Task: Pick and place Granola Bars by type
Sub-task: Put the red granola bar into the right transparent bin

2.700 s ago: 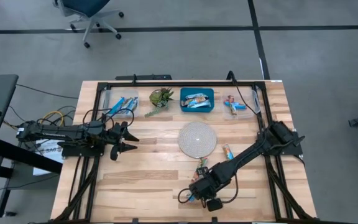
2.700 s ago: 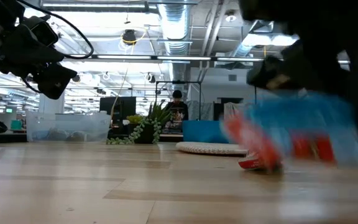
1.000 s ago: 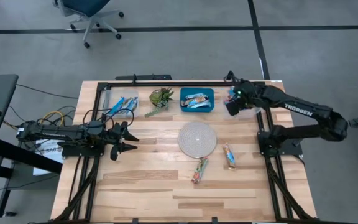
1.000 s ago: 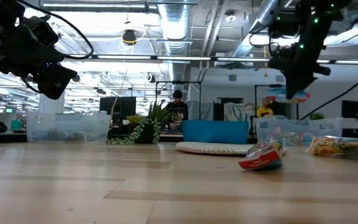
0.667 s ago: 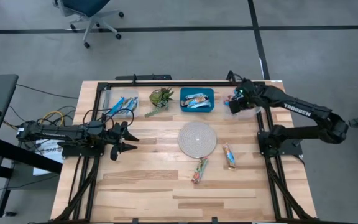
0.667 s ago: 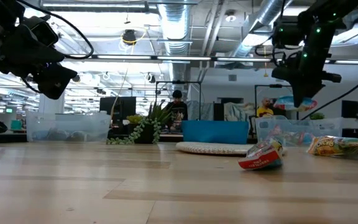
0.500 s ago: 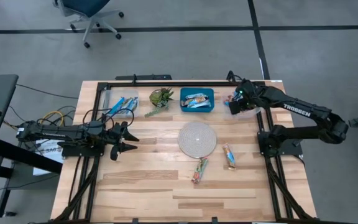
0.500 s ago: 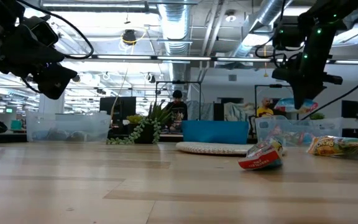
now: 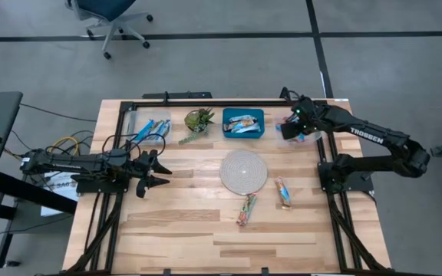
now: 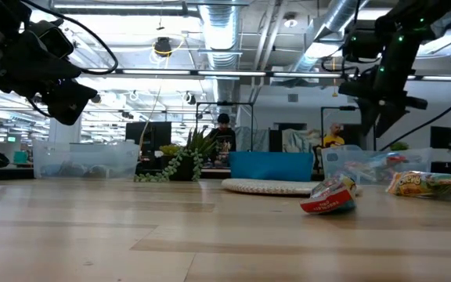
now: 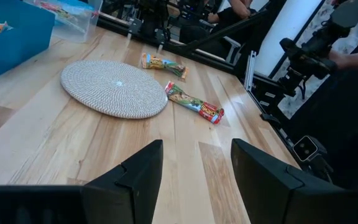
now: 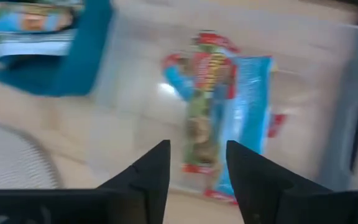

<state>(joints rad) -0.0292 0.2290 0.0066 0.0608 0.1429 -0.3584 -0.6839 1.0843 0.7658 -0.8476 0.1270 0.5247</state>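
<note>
My right gripper (image 9: 289, 131) hangs open, pointing steeply down, above the clear bin (image 9: 307, 135) at the table's far right. Below its fingers (image 12: 197, 168), orange-red-and-blue Granola Bars (image 12: 216, 118) lie flat on the bin's floor, clear of the fingers. Two more bars (image 9: 247, 208) (image 9: 283, 192) lie flat on the wood near the round woven mat (image 9: 244, 171). The blue bin (image 9: 243, 123) holds silver-and-blue bars. The left clear bin (image 9: 146, 129) holds bright blue ones. My left gripper (image 9: 159, 170) waits open and nearly level at the table's left.
A green leafy plant (image 9: 199, 120) stands between the left clear bin and the blue bin at the far edge. A black frame (image 9: 206, 103) runs along the table's far side. Bare wood (image 9: 183, 222) lies across the near half.
My right gripper has risen and moved over the far-right clear bin and turned a good way. It has opened and let go of the orange-red-and-blue bar that hung below its fingers. That bar has fallen into the bin.
</note>
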